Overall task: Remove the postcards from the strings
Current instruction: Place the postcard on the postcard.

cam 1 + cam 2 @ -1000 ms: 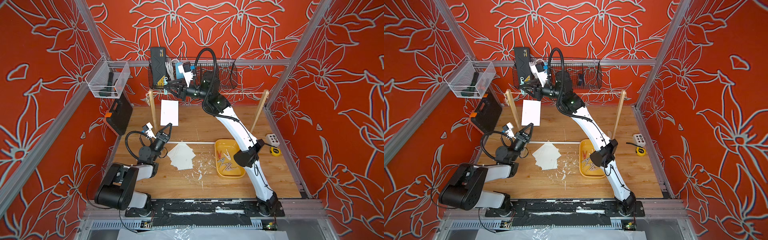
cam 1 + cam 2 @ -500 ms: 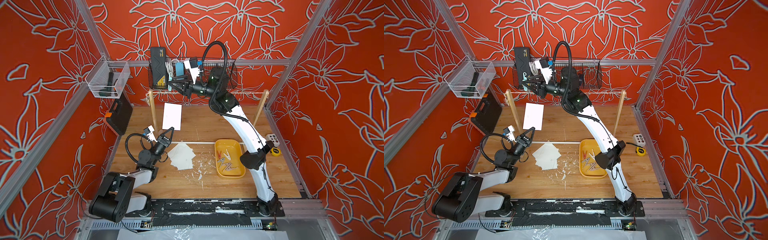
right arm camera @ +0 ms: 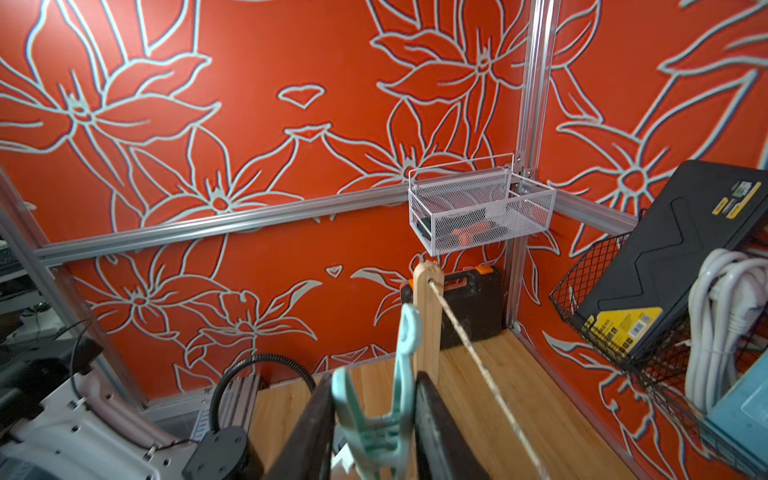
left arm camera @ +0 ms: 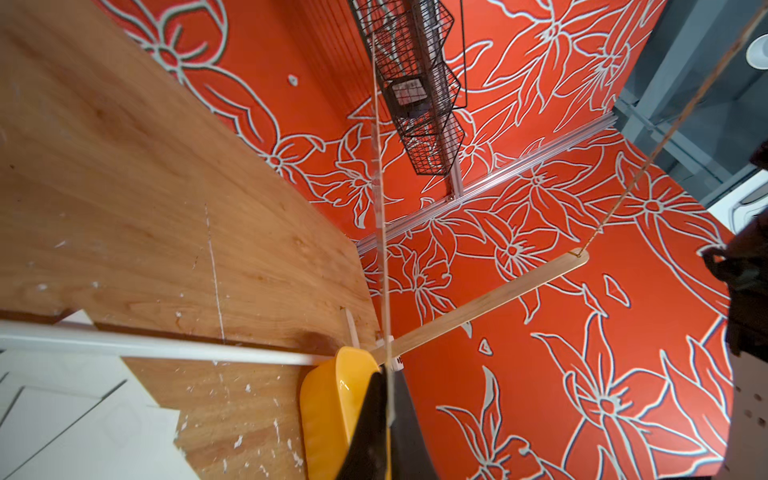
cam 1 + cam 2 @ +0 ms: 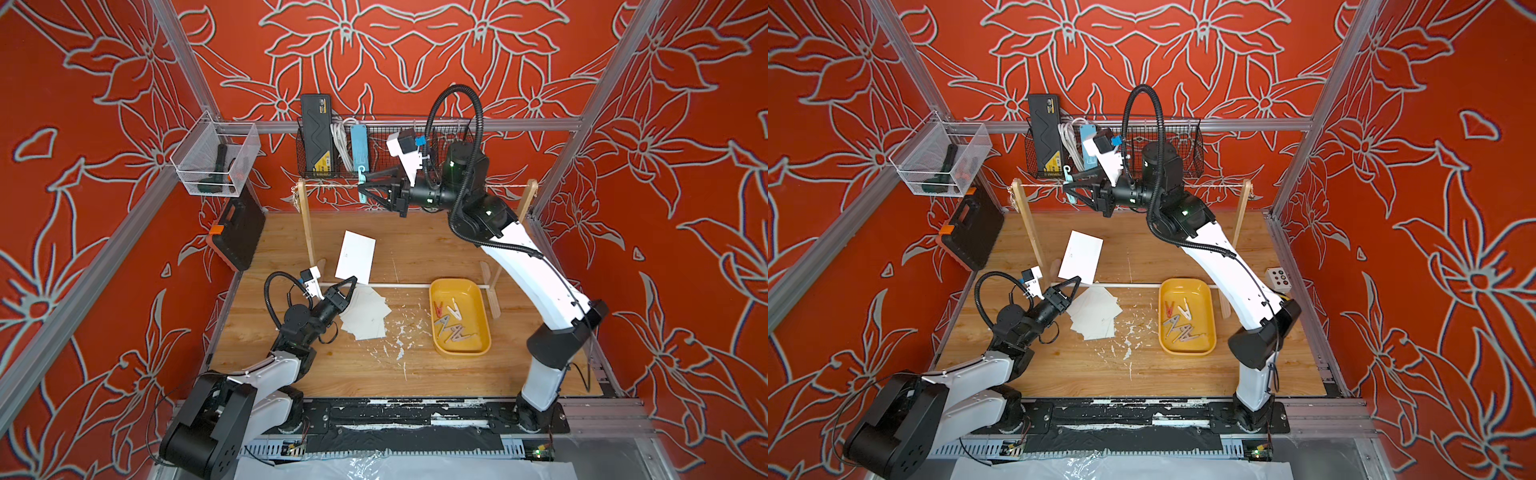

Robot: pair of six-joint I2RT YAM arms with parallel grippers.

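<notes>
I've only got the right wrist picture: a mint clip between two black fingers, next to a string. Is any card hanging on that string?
Observer: No. In both top views the string is bare from post to post; the left gripper holds the last postcard by its lower edge.
Visitor: Where are the other cards?
Observer: In a loose pile of postcards on the table, right beside that gripper.
Visitor: And the other clips?
Observer: Several pegs lie in a yellow tray.
</notes>
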